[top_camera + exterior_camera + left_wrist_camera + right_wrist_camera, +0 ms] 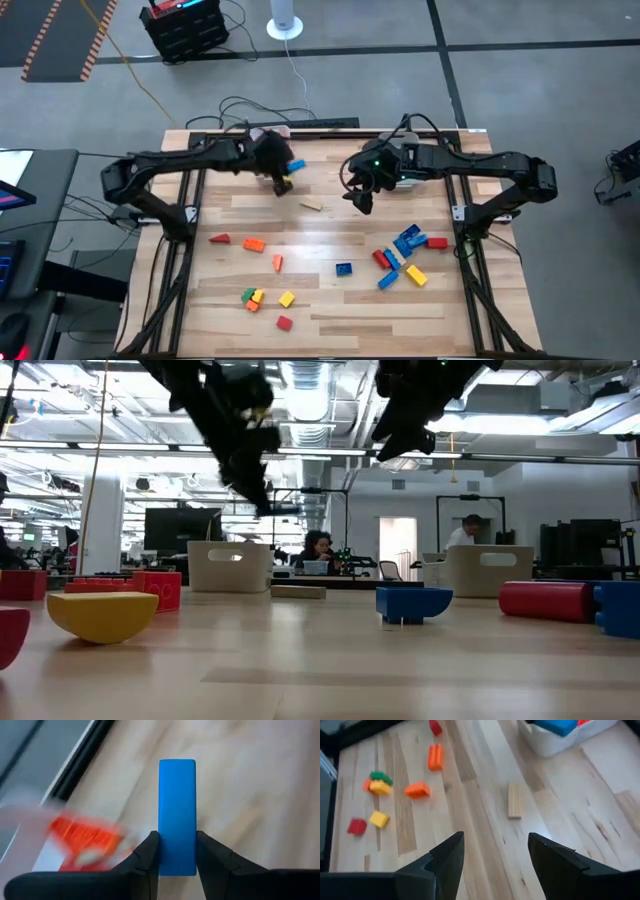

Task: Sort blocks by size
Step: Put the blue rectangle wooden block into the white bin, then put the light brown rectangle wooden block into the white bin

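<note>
Left gripper (177, 851), at the table's (330, 315) far edge, clamped a long blue bar (177, 815) by its flat sides: rigid, smooth plastic, probably light, best pinched mid-length. Remaining blocks (265, 298) lay scattered on pale wood. Right gripper (495, 852) hovered open, empty, to the right of a tan bar (514, 800).

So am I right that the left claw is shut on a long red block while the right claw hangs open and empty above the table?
Not quite: the block in the left claw is blue, not red, as the left wrist view shows. The rest holds: it is a long bar pinched between the fingers, and the right claw hangs open and empty above the table.
</note>
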